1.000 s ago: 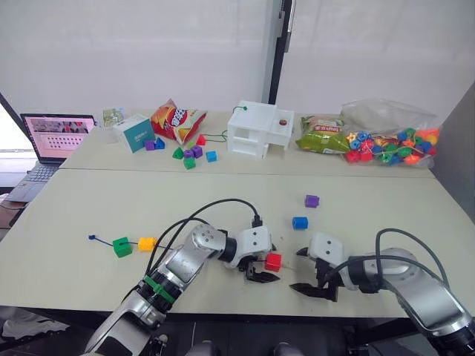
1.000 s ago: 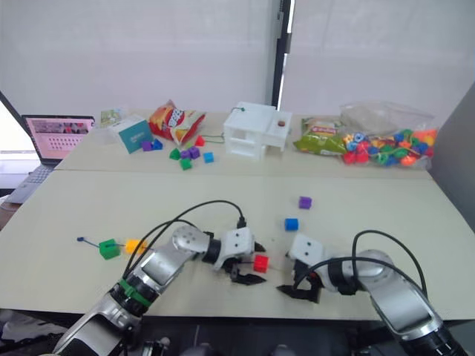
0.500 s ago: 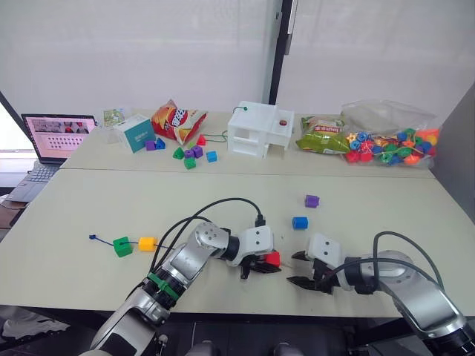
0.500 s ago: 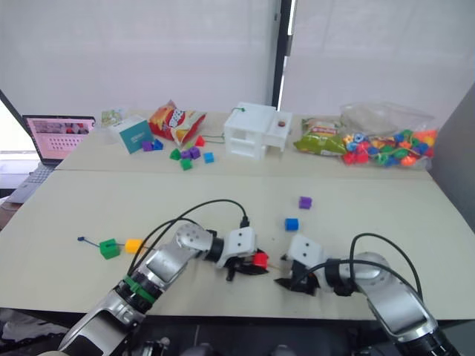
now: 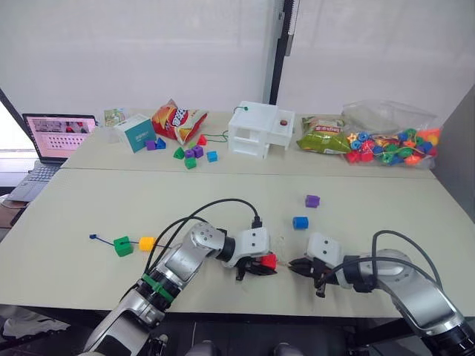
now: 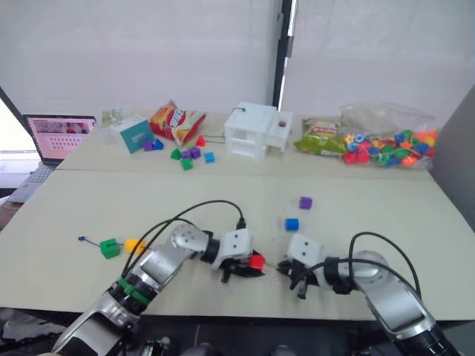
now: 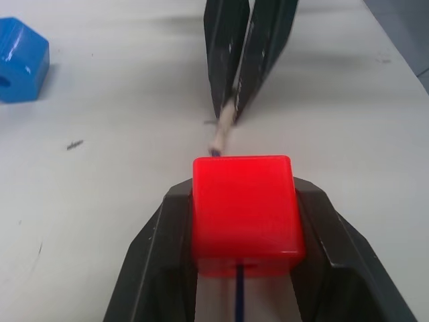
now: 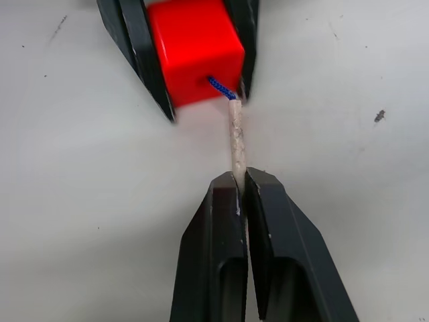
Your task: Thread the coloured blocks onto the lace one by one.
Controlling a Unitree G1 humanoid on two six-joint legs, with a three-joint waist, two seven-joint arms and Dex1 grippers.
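Observation:
My left gripper is shut on a red block low over the table's front middle. The dark-blue lace runs through this block, and its pale stiff tip sticks out on the far side. My right gripper is shut on that tip, facing the left gripper closely. The green block and yellow block sit on the lace at the left, near its knot. The blue block and purple block lie loose behind my right gripper.
Along the back stand a laptop, a teal box, a chips bag, a cluster of small blocks, a white box, a green snack bag and a clear bag of beads.
My left gripper has closed on the red block. My right gripper has moved in toward the block and gone from open to shut on the lace tip.

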